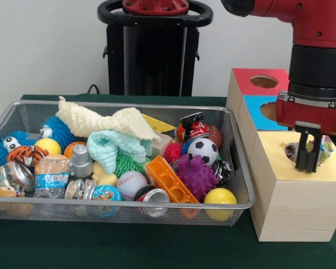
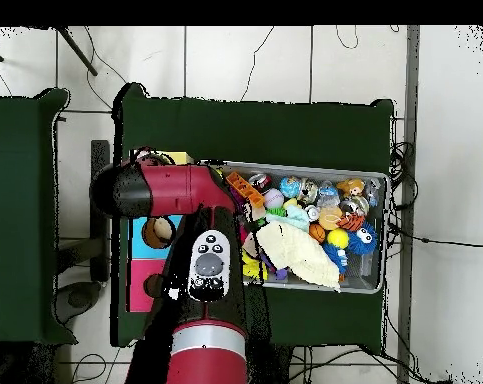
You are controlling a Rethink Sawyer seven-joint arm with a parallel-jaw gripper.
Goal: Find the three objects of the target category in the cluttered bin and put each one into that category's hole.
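Yellow box [image 1: 302, 185]: gripper [image 1: 308, 165] over its hole [image 1: 292, 150], wrapper [image 1: 323, 148] beside; drop step, jaws closed; next, back to basket [image 1: 235, 204].

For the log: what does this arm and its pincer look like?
The arm has glossy red shells with black bands at the joints. Its wrist is a black cylinder with a silver ring, above a red housing. The pincer is small, black and narrow. From overhead, a grey button panel sits on the red link.
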